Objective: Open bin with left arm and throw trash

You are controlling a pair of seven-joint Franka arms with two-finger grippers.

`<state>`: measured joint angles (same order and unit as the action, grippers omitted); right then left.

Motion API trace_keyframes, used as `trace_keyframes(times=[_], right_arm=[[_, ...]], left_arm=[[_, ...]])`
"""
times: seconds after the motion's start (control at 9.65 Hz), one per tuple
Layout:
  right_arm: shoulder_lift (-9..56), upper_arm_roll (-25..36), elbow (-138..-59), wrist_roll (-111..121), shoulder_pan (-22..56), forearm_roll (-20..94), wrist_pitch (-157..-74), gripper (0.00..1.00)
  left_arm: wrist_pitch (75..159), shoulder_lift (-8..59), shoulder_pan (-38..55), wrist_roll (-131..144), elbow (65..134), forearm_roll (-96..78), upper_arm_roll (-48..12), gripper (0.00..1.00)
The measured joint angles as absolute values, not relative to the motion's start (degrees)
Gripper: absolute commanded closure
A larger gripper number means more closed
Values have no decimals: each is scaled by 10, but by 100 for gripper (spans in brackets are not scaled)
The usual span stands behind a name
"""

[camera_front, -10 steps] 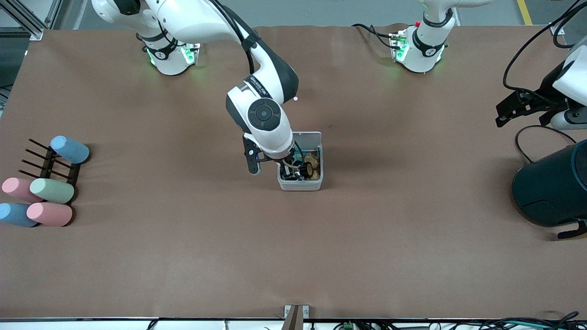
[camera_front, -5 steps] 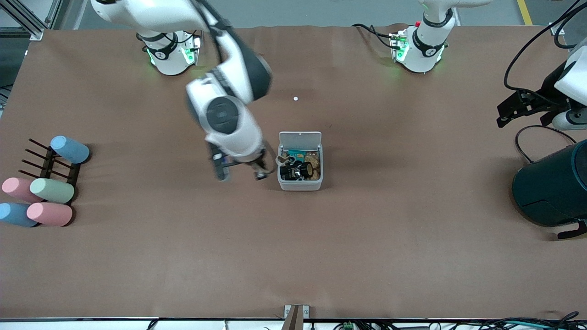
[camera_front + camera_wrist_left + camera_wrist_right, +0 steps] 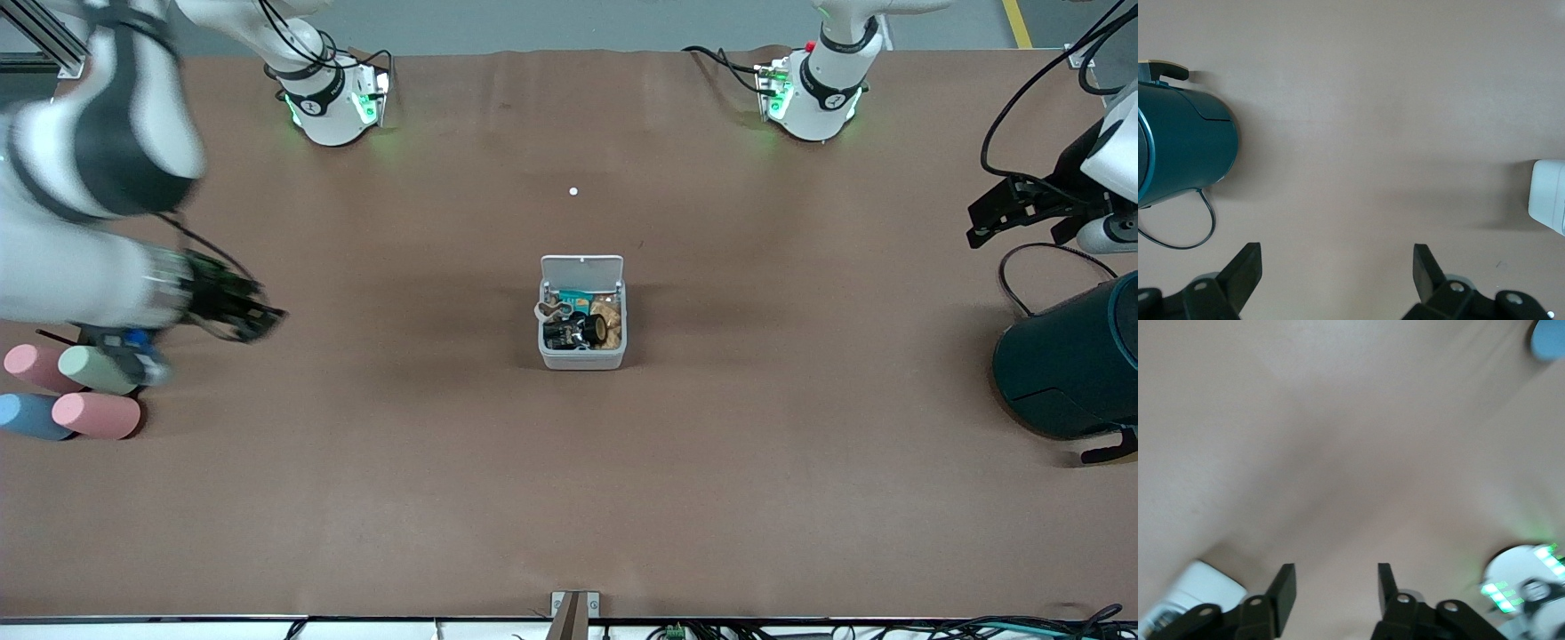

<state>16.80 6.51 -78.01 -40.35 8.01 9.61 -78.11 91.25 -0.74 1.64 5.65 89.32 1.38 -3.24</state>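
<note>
Both grippers are seen parted and empty; the right gripper (image 3: 258, 316) hangs over the pastel cylinders (image 3: 96, 414); the left gripper (image 3: 1338, 280) waits beside the teal cylinder (image 3: 1071, 364); the bin (image 3: 582, 357) stands open, trash (image 3: 580, 325) inside.

Brown table cover (image 3: 569, 498) filling the view, pastel cylinders (image 3: 93, 391) clustered out at nine o'clock of the table, large dark teal cylinder (image 3: 1071, 364) standing at three o'clock with a thin black cable (image 3: 1022, 276) looping beside it, tiny white dot (image 3: 573, 191) up toward twelve
</note>
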Motion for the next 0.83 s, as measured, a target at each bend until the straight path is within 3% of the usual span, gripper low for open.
trace_keyframes(times=[0.52, 0.83], right_arm=[[19, 64, -868, -51, -3, 56, -734, 0], [-1, 54, -853, -12, 0, -8, -751, 0]], left_arm=[[912, -6, 16, 57, 892, 14, -32, 0], [912, 0, 15, 57, 893, 14, -32, 0]])
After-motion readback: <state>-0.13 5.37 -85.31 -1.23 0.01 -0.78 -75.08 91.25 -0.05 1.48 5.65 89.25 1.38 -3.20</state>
